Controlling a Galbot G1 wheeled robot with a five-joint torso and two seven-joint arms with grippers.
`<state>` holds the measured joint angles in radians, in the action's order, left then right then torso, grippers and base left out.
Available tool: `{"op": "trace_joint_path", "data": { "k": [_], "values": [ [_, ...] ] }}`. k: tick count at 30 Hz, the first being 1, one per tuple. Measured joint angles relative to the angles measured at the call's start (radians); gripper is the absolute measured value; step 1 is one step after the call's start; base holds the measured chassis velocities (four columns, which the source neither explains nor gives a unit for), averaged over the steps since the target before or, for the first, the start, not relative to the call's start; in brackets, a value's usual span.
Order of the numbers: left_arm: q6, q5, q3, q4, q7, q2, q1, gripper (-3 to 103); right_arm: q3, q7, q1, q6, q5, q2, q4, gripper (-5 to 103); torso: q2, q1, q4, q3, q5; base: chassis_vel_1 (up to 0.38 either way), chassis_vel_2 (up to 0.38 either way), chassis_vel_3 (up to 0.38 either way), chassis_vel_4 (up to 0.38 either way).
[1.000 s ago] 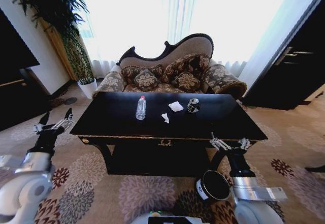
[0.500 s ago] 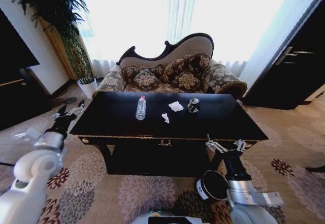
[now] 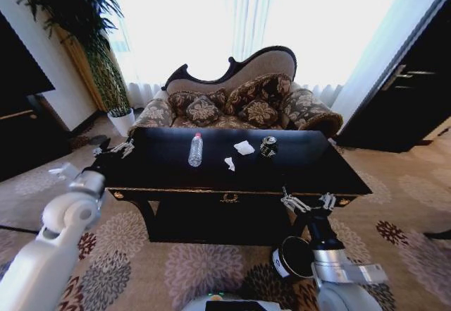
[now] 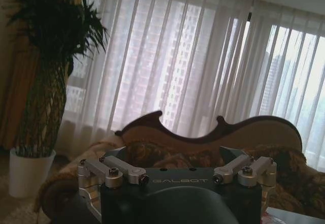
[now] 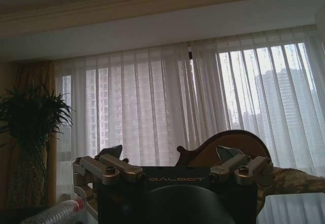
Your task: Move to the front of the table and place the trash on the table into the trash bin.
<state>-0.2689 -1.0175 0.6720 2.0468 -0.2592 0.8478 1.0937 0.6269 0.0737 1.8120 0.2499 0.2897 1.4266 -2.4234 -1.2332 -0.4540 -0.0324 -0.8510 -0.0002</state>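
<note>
Glossy black with gold trim, the table stands directly ahead, in front of a patterned sofa; the trash lies on its top: a clear bottle with a red cap lying near the middle, two white paper scraps just to its right — one nearer the front edge — and a crushed can beside the farther scrap.

Black and cylindrical, the trash bin sits on the carpet below the table's front right corner; its interior appears dark and no contents can be made out.

Compared with half a second ago, the left gripper has moved forward and inward and is now at the table's left end, above the top; the right gripper has shifted slightly left; table, trash and bin are unchanged.

Left arm: extended forward from the lower left, jaws spread apart, nothing held; its wrist view faces the sofa, curtains and a potted plant.

Right arm: raised beside the bin, higher than the table's front edge; jaws parted wide, nothing between them; its wrist view catches the bottle's capped end.
</note>
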Motion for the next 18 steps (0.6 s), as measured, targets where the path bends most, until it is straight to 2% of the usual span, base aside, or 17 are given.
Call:
{"op": "trace_joint_path", "data": {
  "k": [2,4,7,14,18],
  "values": [
    [-0.015,-0.011,-0.055,-0.022,-0.027,0.004,-0.049,100,-0.012,0.000,-0.005,-0.001,-0.009,-0.001,0.014,100,0.000,0.000,-0.0001,0.000,0.0003,0.000,0.000,0.000,0.000],
    [-0.020,-0.013,-0.072,-0.027,-0.034,0.008,-0.062,100,-0.014,0.000,-0.006,-0.002,-0.012,-0.002,0.017,100,0.000,0.000,-0.0001,0.000,0.0002,0.000,0.000,0.000,0.000],
    [-0.046,-0.014,-0.167,-0.072,-0.058,0.033,-0.148,100,-0.021,0.001,-0.016,-0.014,-0.023,-0.007,0.034,100,0.000,0.000,0.0001,0.000,0.0000,0.000,0.000,0.000,0.000],
    [-0.064,0.034,-0.297,-0.141,-0.032,0.058,-0.281,100,-0.027,0.003,-0.028,-0.018,-0.043,-0.011,0.073,100,0.000,0.000,-0.0002,0.000,0.0002,0.000,0.000,0.000,0.000],
    [-0.088,0.057,-0.386,-0.160,-0.043,0.081,-0.338,100,-0.034,0.007,-0.038,-0.017,-0.052,-0.012,0.103,100,0.000,0.000,-0.0001,0.000,0.0002,0.000,0.000,0.000,0.000]
  ]
}}
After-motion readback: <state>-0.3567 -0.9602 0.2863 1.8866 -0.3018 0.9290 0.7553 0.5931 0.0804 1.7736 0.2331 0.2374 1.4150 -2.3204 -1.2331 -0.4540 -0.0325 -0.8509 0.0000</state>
